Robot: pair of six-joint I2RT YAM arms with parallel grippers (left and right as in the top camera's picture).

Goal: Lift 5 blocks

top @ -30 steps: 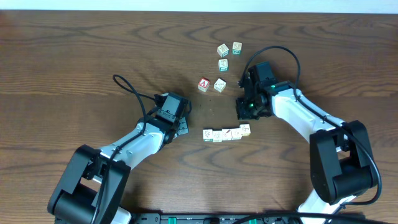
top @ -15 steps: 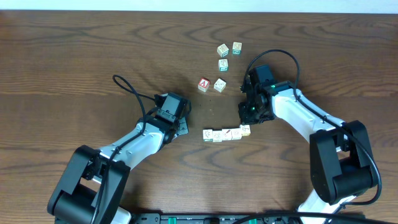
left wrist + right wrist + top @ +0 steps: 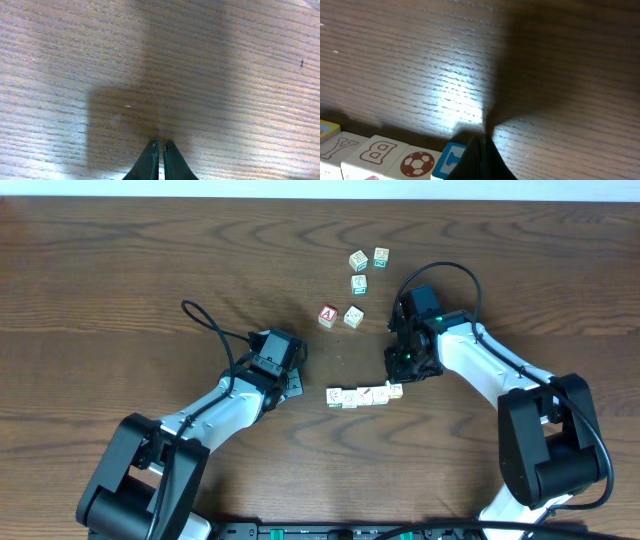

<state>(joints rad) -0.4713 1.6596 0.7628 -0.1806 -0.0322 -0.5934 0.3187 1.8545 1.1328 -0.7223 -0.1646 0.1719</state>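
Five small pale alphabet blocks (image 3: 365, 396) lay in a touching row on the wooden table (image 3: 120, 280) in the overhead view, between the two arms. The right gripper (image 3: 397, 378) stood at the row's right end and the left gripper (image 3: 293, 385) near its left end but apart from it. Further back sat a red-A cube (image 3: 327, 316) and four loose cubes (image 3: 359, 283), well apart from the row. We saw no container anywhere. We judged the step to be pushing the right end block into line before lifting the row. The next move called for the right arm to finish straightening the end block, so the row would not buckle. In the left wrist view, the left gripper (image 3: 159, 159) had its fingers pressed together, holding nothing, over bare table (image 3: 225, 75). In the right wrist view, the right gripper (image 3: 481, 155) was likewise closed and empty, its tip just beside the end block of the row (image 3: 377, 152); we could not tell whether they touched.
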